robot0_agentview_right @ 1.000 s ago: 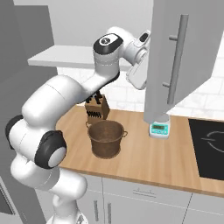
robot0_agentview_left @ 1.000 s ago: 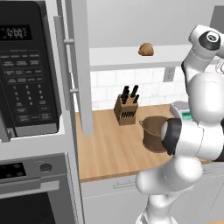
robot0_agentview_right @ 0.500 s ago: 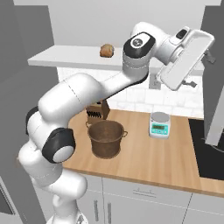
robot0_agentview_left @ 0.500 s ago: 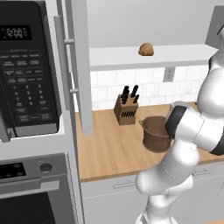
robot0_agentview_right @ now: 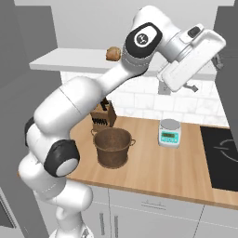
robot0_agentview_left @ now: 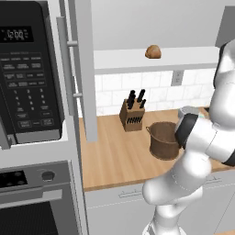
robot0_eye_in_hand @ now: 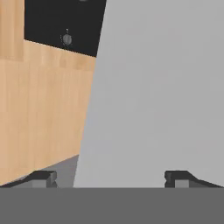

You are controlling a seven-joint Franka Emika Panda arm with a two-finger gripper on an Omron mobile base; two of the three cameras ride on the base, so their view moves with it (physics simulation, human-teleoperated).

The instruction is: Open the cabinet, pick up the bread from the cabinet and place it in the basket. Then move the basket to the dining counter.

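The basket (robot0_agentview_right: 112,148) is the handy landmark here. It stands upright on the wooden worktop (robot0_agentview_right: 153,174), nearer the front edge than the other things, its two small loop handles sticking out at the rim; from the left it shows partly behind the robot's white forearm (robot0_agentview_left: 164,140).

Just behind the basket, toward the tiled wall, stands a knife block (robot0_agentview_left: 131,115) with dark handles poking up. To the basket's right, a little farther back, sits a small kitchen scale (robot0_agentview_right: 169,133) with a green display, and beyond that the black cooktop (robot0_agentview_right: 222,158) is let into the worktop.

Well above the basket, on the white shelf (robot0_agentview_left: 156,61) of the cabinet, lies the bread (robot0_agentview_left: 153,52), a small golden-brown roll sitting alone near the shelf's front edge, up and behind the basket. The cabinet's left door (robot0_agentview_left: 84,69) hangs swung out, edge-on, between the basket and the black microwave (robot0_agentview_left: 27,73), its long silver handle facing the microwave.

High to the basket's right, past the scale, the gripper (robot0_eye_in_hand: 109,177) faces a flat grey door panel (robot0_eye_in_hand: 166,96). Its two dark fingertips (robot0_eye_in_hand: 43,177) stand spread wide apart with nothing between them, the panel's edge running up between them, worktop and cooktop showing beside it.
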